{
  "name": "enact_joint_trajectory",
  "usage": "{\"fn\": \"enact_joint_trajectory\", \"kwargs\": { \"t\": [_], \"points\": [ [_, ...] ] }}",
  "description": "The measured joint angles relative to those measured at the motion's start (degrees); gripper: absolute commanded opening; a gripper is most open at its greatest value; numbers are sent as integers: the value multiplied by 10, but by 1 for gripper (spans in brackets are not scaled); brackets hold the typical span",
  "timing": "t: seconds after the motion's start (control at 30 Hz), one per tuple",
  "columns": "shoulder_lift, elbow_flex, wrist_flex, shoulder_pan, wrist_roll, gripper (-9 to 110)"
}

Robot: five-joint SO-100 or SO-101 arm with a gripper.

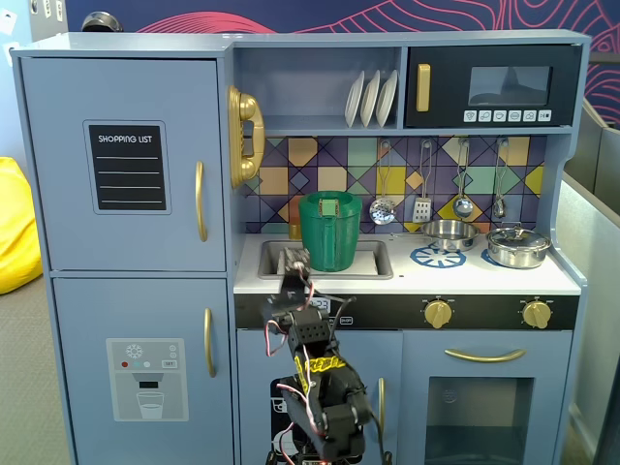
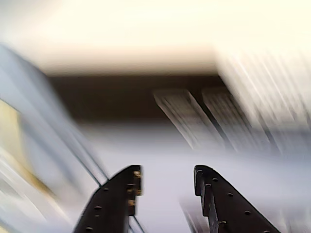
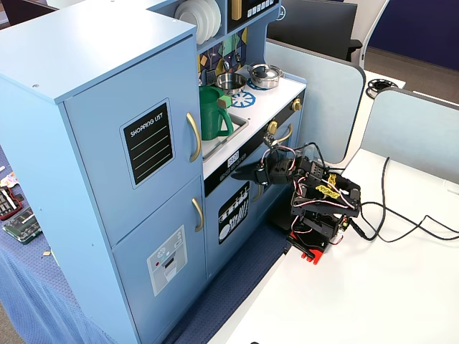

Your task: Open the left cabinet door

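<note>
The left cabinet door (image 1: 124, 165) is light blue with a black "SHOPPING LIST" panel and a vertical gold handle (image 1: 201, 201). It is closed in both fixed views, and it faces the camera at an angle in a fixed view (image 3: 136, 154), with its handle (image 3: 193, 136) at its right edge. My gripper (image 1: 294, 262) is raised in front of the counter edge, right of and below the handle and apart from it. It also shows in a fixed view (image 3: 238, 171). The wrist view is motion-blurred; my gripper (image 2: 167, 174) is open there, with nothing between the black fingers (image 2: 119, 194).
A green pitcher (image 1: 329, 231) stands in the sink behind the gripper. The lower door with the ice-dispenser graphic (image 1: 145, 378) is closed. A gold phone (image 1: 244, 136) hangs beside the door. The arm's base (image 3: 315, 229) stands on a white table (image 3: 358, 294) with cables.
</note>
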Motion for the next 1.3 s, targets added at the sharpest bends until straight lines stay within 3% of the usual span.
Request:
{"fn": "enact_joint_trajectory", "kwargs": {
  "t": [0.27, 0.53, 1.3],
  "points": [
    [-84, -129, -138, -124, -97, 16],
    [-224, -274, -214, -178, -156, 18],
    [-497, -486, -308, -250, -167, 20]
  ]
}}
